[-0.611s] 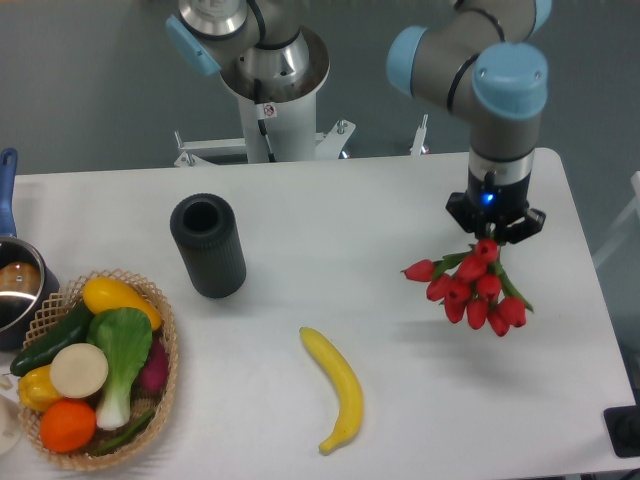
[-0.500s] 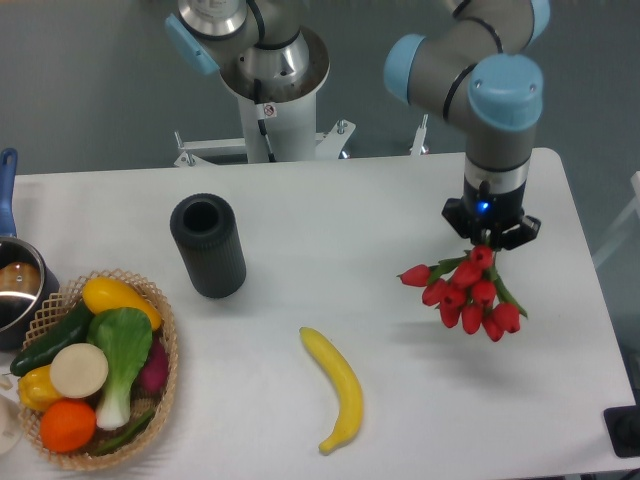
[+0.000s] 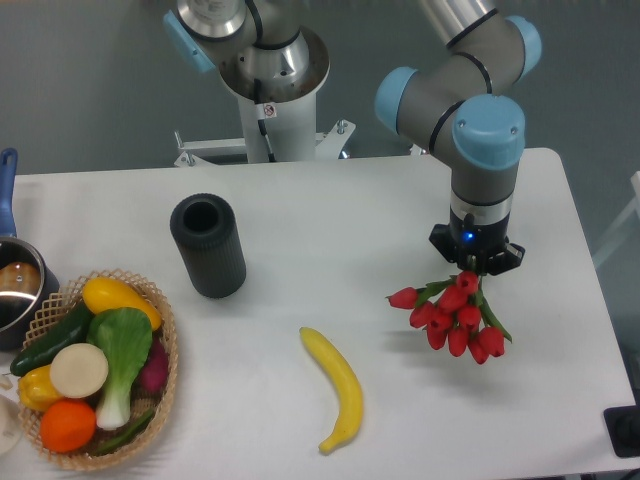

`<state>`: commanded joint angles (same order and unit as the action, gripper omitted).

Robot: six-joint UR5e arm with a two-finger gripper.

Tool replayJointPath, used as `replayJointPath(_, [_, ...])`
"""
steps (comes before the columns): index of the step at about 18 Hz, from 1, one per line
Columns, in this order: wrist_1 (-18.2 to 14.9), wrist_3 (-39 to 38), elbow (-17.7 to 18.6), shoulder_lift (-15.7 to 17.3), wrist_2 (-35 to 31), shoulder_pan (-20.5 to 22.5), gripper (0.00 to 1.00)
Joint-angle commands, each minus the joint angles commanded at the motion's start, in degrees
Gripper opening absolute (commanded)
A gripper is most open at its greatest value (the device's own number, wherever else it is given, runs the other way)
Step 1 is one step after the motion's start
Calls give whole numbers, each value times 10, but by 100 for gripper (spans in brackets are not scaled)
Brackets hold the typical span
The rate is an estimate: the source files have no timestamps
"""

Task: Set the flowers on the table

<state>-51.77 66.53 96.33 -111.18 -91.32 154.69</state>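
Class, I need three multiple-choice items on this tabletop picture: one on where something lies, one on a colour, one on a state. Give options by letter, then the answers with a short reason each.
1. Where does the banana lie?
A. In the wicker basket
B. On the bare table, in front of the black cylinder
C. Inside the pot

2. What colour are the flowers' heads?
A. Red
B. White
C. Purple

3. What is the state of the flowers?
A. Standing in the black cylinder
B. Lying loose beside the basket
C. Hanging from the gripper, heads downward

Answers:
1. B, as the banana rests on the white table, right of the basket and nearer the camera than the cylinder.
2. A, as every bloom in the bunch is red, with green stems.
3. C, as the stems run up into the gripper, with the fingers closed around them.
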Motion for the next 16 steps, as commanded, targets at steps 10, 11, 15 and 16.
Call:
replayJointPath(10, [17, 1, 11, 16, 5, 14, 100])
replayJointPath(11, [21, 3, 11, 17, 6, 18, 100])
replayJointPath(15, [47, 2, 11, 15, 5, 29, 100])
replayJointPath(16, [47, 2, 11, 14, 5, 30, 100])
